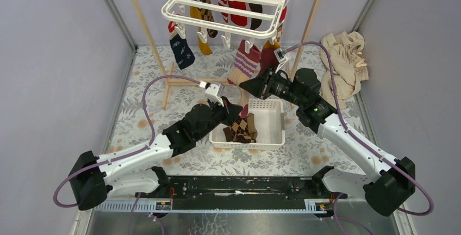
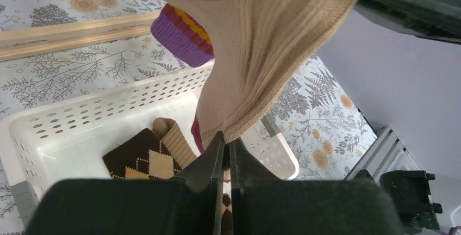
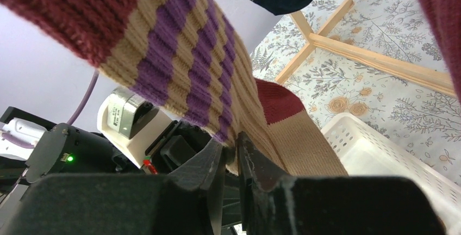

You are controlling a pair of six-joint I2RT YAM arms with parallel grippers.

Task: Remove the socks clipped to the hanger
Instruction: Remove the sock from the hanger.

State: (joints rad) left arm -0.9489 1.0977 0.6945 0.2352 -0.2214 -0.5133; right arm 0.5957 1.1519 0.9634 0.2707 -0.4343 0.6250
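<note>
Tan purple-striped sock (image 1: 244, 63): hangs from the near rail of the white hanger (image 1: 228, 7), beside a dark red sock (image 1: 269, 58) and above the far side of the perforated basket (image 1: 274, 134).
Long axis: runs from the clip down and slightly left toward the basket, so from both sets of jaws the sock leads up and away.
Right gripper (image 3: 234, 147): starting to open on the striped leg of the sock, close to its red patch.
Left gripper (image 2: 227, 147): clenched on the sock's lowest tan edge, over the basket.
Nearer arm: the right one is higher up, closer to the clip; the left has only the tail end.
Coming move: likely a pull down along that axis, toward the basket, to slip the sock out of its clip.
Basket contents: a brown argyle sock (image 2: 144, 159) lies inside.
Hidden: neither wrist view shows the clip. In the top view it is too small to tell whether it grips the sock. Both sets of fingertips do show there, at the front of the wrists.
</note>
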